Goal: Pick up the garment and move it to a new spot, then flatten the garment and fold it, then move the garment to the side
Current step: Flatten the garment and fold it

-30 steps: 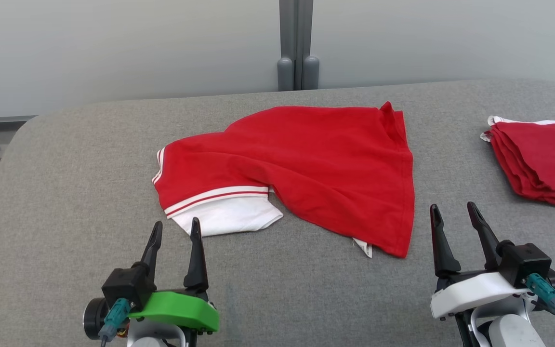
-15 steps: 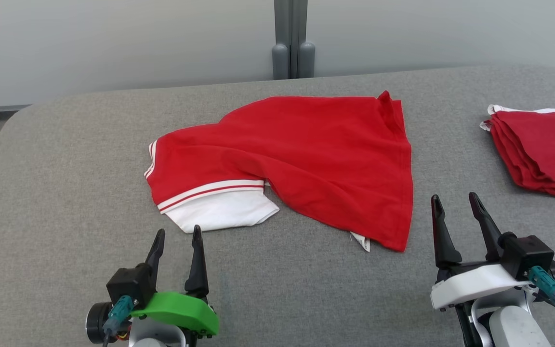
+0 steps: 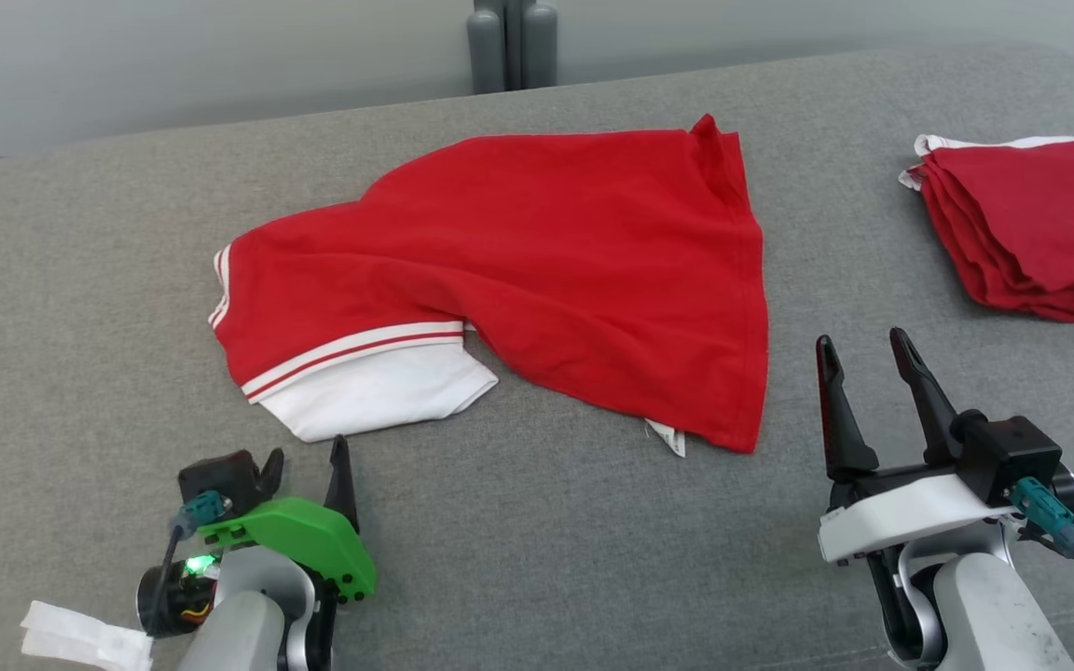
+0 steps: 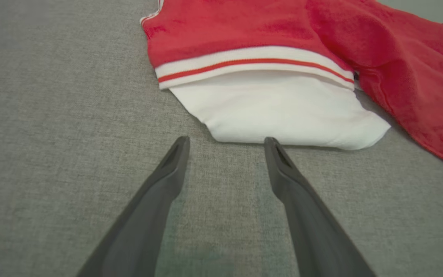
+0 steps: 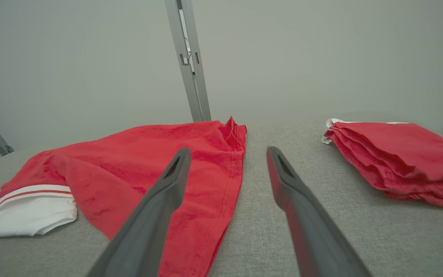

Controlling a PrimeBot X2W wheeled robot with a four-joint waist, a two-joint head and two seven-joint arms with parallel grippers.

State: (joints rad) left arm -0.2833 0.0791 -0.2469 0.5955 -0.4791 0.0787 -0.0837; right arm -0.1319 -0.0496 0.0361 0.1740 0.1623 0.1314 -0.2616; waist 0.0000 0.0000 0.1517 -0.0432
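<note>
Change: head camera has tipped down; left gripper (image 3: 306,455) has pitched low, fingers spread, just short of white panel (image 3: 378,396) | right gripper (image 3: 861,340) spread, beside hem | garment (image 3: 546,242) crumpled mid-table (image 3: 537,559); pickup seemingly imminent

Garment (image 3: 537,270) on table (image 3: 80,298) — folded pile (image 3: 1031,224) rightward

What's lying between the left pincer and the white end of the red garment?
Nothing but bare grey cushion. In the left wrist view, the open tips of the left pincer sit almost at the white end of the red garment.
</note>
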